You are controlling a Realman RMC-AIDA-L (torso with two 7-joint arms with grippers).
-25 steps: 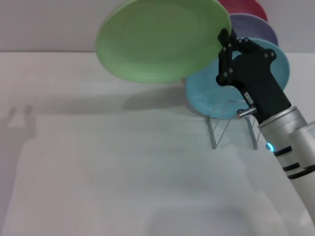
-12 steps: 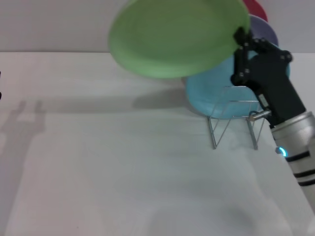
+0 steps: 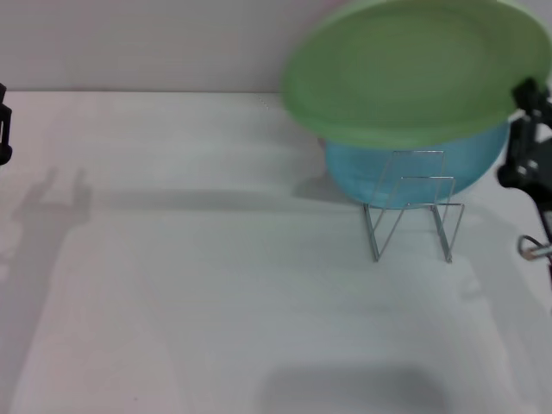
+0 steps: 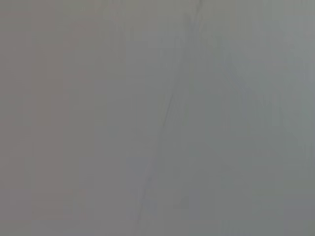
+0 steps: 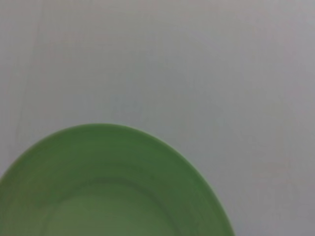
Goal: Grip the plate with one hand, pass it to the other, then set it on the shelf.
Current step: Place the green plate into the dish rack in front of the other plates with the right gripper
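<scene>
While the right gripper (image 3: 524,95) clamps the edge of the round light-green plate (image 3: 414,73) at the right border of the head view, that plate hangs in the air, tilted, well above the white tabletop (image 3: 216,285). It covers the upper part of a round turquoise plate (image 3: 414,168), which stands upright in the small shelf of thin silver wire (image 3: 412,207). The shelf's rectangular loops rise in front of the turquoise plate and its slanted legs rest on the tabletop. The green plate is above and partly in front of the shelf as the head camera sees it; whether it touches the turquoise plate cannot be told. A dark shadow lies on the tabletop just left of the shelf.

From the right wrist view, the green plate (image 5: 108,187) fills the lower part of the picture, its shallow rim curving against a plain grey surface.

At the far left border of the head view, only a dark sliver of the left gripper (image 3: 3,125) shows, well apart from the plate; whether it is apart or together cannot be told. The left wrist view shows only a plain grey surface.
</scene>
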